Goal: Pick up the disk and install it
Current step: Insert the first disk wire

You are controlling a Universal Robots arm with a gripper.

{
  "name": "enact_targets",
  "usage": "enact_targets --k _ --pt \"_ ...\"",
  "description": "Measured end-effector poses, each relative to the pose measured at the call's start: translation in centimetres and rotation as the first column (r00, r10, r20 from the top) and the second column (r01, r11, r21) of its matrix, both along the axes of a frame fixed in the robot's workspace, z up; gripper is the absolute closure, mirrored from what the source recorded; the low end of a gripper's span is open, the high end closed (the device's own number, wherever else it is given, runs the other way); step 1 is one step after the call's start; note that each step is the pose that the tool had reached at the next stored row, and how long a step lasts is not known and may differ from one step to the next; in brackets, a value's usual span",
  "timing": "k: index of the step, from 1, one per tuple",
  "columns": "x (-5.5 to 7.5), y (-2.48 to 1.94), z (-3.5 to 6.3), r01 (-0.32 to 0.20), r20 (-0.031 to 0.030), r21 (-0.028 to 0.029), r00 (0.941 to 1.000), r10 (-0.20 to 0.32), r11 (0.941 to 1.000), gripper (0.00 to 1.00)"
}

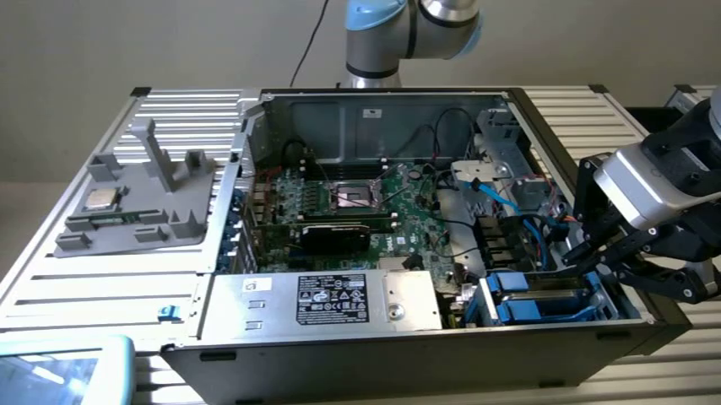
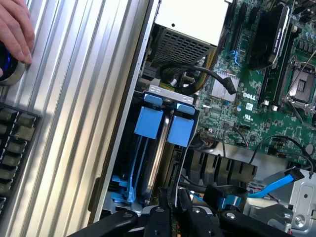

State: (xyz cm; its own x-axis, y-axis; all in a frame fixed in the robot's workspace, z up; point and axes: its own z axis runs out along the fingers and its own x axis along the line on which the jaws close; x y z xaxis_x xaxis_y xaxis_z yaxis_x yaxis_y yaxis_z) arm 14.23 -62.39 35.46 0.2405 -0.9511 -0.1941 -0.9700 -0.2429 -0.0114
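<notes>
The disk (image 1: 539, 304) (image 2: 159, 153) stands on edge in its blue frame, down in the drive bay at the corner of the open computer case (image 1: 372, 350) that lies on the exterior view's right. The tool (image 1: 609, 263) (image 2: 172, 210) reaches in over that same corner, its two dark fingers (image 2: 159, 213) drawn close together and pinching the near end of the disk. From the wrist view the frame's blue tabs (image 2: 148, 121) sit at the disk's far end, towards the middle of the case.

Just beside the bay, along the case's front wall, is the large grey box with the black label (image 1: 327, 299). Behind both lies the green motherboard (image 1: 360, 202).

Outside the case, on the exterior view's left, a grey holder (image 1: 141, 198) rests on the ribbed counter (image 1: 67, 278), with a small square chip (image 1: 104, 200) on it. A person's hand (image 2: 15, 29) rests on the counter beside the case.
</notes>
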Motion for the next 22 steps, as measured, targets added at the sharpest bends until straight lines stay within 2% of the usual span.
enact_targets --k 2,3,4,6,9,11,12,14,16,22 --pt "-0.1 0.04 0.01 0.000 0.0010 -0.0007 1.0000 0.000 1.0000 0.83" --pt "-0.1 0.12 0.03 0.000 0.0055 -0.0041 1.0000 0.000 1.0000 0.83" --pt "-0.1 0.23 0.08 0.000 0.0080 -0.0115 1.0000 0.000 0.9999 0.83" --pt "-0.2 0.52 0.20 0.000 0.0178 -0.0238 0.9998 0.000 0.9997 0.83" --pt "-0.3 0.93 0.30 0.001 0.0407 -0.0454 0.9992 0.001 0.9990 0.83" --pt "-0.4 1.11 0.33 0.002 0.0519 -0.0651 0.9987 0.002 0.9979 0.83" --pt "-0.5 1.19 0.34 0.002 0.0573 -0.0776 0.9984 0.002 0.9970 0.83" --pt "-0.6 1.36 0.41 0.003 0.0652 -0.0964 0.9979 0.004 0.9953 0.83" --pt "-0.8 1.55 0.56 0.003 0.0689 -0.1099 0.9976 0.005 0.9939 0.83" --pt "-1.5 2.10 1.05 0.004 0.0737 -0.1484 0.9973 0.007 0.9889 0.83"
